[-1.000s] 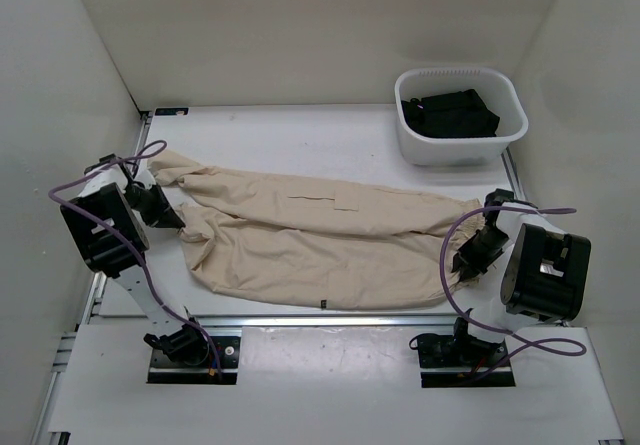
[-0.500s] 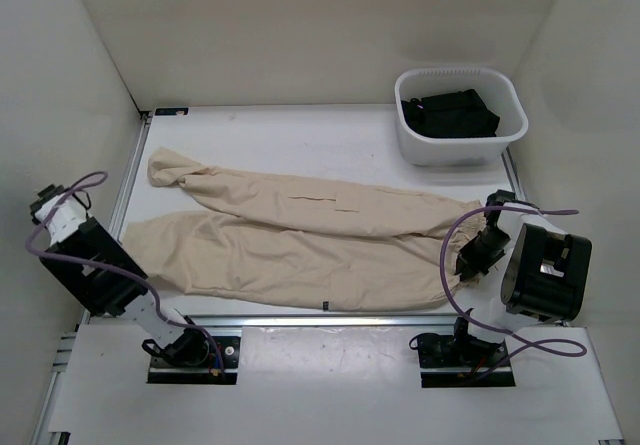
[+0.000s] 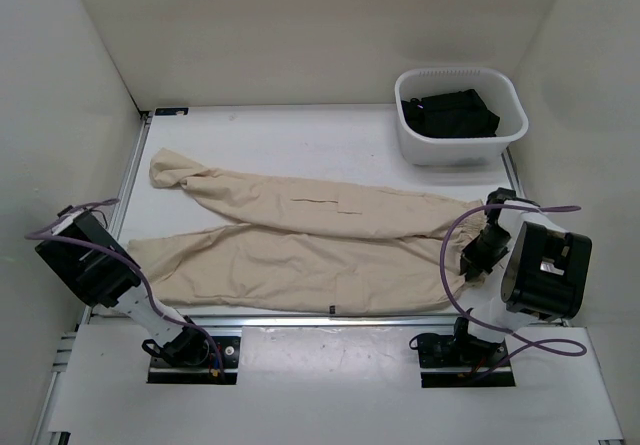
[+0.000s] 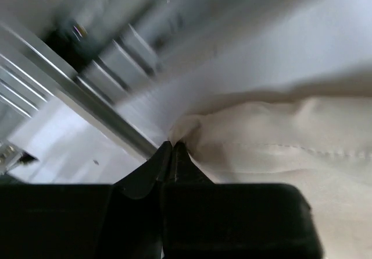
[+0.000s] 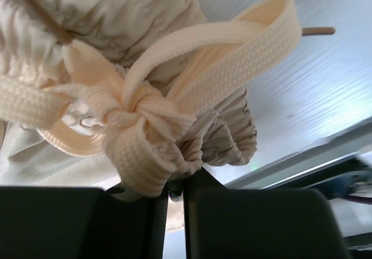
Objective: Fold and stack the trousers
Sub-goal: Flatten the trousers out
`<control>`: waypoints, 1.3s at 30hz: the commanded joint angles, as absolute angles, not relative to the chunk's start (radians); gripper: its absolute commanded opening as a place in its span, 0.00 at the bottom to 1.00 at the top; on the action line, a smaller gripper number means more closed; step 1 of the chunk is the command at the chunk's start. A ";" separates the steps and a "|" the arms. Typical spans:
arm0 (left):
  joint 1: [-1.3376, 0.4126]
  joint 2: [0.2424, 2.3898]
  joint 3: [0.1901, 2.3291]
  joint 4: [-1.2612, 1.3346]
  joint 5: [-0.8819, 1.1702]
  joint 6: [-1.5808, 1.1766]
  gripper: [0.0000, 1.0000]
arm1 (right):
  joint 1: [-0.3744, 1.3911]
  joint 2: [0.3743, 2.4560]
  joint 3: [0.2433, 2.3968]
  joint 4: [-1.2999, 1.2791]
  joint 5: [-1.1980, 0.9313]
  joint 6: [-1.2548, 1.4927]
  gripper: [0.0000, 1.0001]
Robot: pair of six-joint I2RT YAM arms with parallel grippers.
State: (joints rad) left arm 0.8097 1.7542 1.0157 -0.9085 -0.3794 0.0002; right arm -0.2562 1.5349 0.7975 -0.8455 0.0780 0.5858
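The beige trousers (image 3: 310,240) lie stretched across the table, legs to the left and gathered waist to the right. The far leg ends at the back left (image 3: 165,173). My left gripper (image 3: 122,255) is at the table's left edge, shut on the corner of the near leg's hem (image 4: 192,125); in the left wrist view its jaws (image 4: 172,147) are pressed together on the cloth. My right gripper (image 3: 468,263) is shut on the gathered waistband (image 5: 221,137), just below the knotted drawstring (image 5: 136,113); its jaws (image 5: 174,190) show in the right wrist view.
A white basket (image 3: 413,145) holding dark clothes (image 3: 450,113) stands at the back right. A metal rail (image 3: 330,317) runs along the table's near edge. White walls close in on the left, back and right.
My left gripper pulled the near leg's hem left and toward the near edge. The bunched leg now lies stretched out. The right gripper has stayed put on the waist.
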 commanded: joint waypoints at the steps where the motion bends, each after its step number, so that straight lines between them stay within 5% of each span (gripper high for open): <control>1: 0.810 1.738 1.115 -0.787 -0.419 0.000 0.14 | -0.270 1.557 0.857 -0.859 0.259 0.531 0.12; 8: 0.810 1.772 1.117 -0.775 -0.397 0.000 0.14 | -0.327 1.577 0.945 -0.905 0.290 0.480 0.14; 13: 0.810 1.747 1.048 -0.819 -0.362 0.000 0.61 | -0.327 1.588 0.954 -0.916 0.249 0.453 0.57; 15: 0.810 1.714 1.064 -0.912 -0.283 0.000 0.62 | -0.327 1.588 0.954 -0.937 0.249 0.453 0.61; 26: 0.592 1.571 1.413 -1.123 -0.104 0.000 0.73 | -0.275 1.447 1.172 -1.063 0.279 0.518 0.63; 34: 0.508 1.943 1.786 -1.153 0.263 0.000 0.73 | -0.256 1.477 1.307 -0.979 0.206 0.595 0.62; 39: 0.508 2.149 1.950 -1.125 0.325 0.000 0.73 | -0.222 1.525 1.341 -0.893 0.221 0.629 0.61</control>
